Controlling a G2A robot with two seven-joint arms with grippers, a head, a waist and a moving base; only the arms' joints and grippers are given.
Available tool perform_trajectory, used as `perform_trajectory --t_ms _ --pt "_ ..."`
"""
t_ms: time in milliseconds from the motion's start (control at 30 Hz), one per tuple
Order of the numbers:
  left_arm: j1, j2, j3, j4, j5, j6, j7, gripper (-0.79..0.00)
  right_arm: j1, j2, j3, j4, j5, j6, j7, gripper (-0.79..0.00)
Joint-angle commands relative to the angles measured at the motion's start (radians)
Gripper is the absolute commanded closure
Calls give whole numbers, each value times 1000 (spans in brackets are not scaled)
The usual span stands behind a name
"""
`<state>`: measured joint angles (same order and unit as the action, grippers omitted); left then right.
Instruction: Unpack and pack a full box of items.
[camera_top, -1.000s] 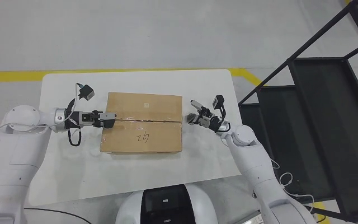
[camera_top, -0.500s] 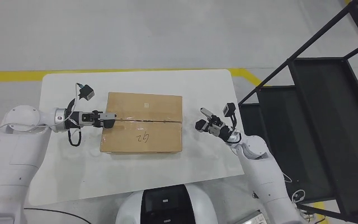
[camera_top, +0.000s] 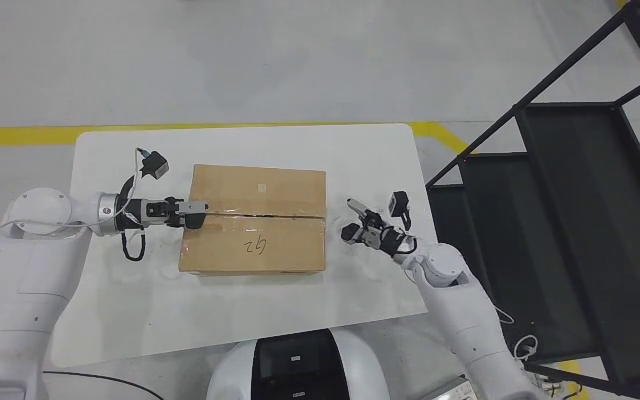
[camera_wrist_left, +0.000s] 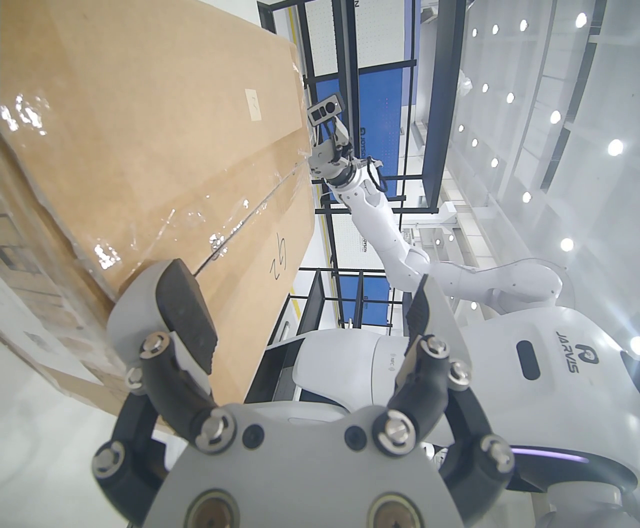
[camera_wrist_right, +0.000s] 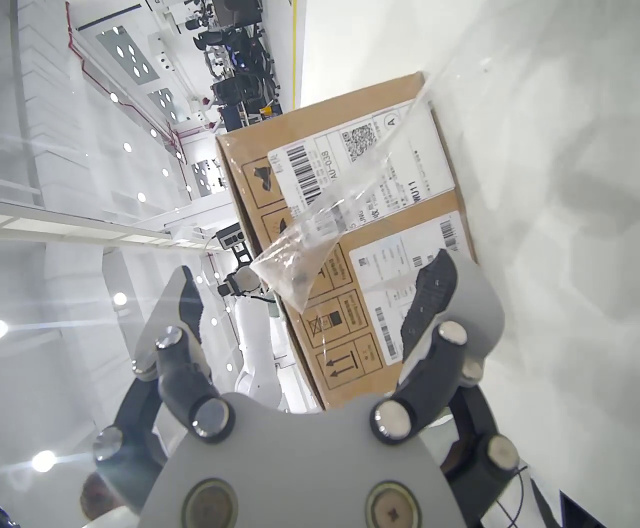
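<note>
Right wrist view: labels (camera_wrist_right: 350, 165) on box (camera_wrist_right: 340, 325).

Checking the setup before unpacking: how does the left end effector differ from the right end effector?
The left end effector sits at one end of the box, by the taped seam; the right end effector stands clear of the opposite end, bare table between. The left one looks along the box top, the right one faces the labelled end with a loose tape strip. Both are open and empty.

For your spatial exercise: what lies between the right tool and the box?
Loose clear tape peeling off the box, toward the right tool, seen in the right wrist view.
</note>
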<state>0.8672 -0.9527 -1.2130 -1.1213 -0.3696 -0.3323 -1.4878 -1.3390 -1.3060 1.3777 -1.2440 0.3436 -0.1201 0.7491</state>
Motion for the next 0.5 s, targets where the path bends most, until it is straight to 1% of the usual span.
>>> perform_trajectory --t_ms 0,133,300,367,467 --pt "0 0 0 0 0 0 0 -785 39 -7 -24 55 13 -11 -23 -785" --pt "0 0 0 0 0 0 0 -785 113 -26 -69 162 70 -23 -71 -785" --pt "0 0 0 0 0 0 0 -785 186 -50 -104 264 193 -57 -80 -785" --pt "0 0 0 0 0 0 0 -785 205 -54 -112 295 199 -69 -82 -785" --pt "0 0 0 0 0 0 0 -785 209 -49 -96 326 183 -93 -99 -785"
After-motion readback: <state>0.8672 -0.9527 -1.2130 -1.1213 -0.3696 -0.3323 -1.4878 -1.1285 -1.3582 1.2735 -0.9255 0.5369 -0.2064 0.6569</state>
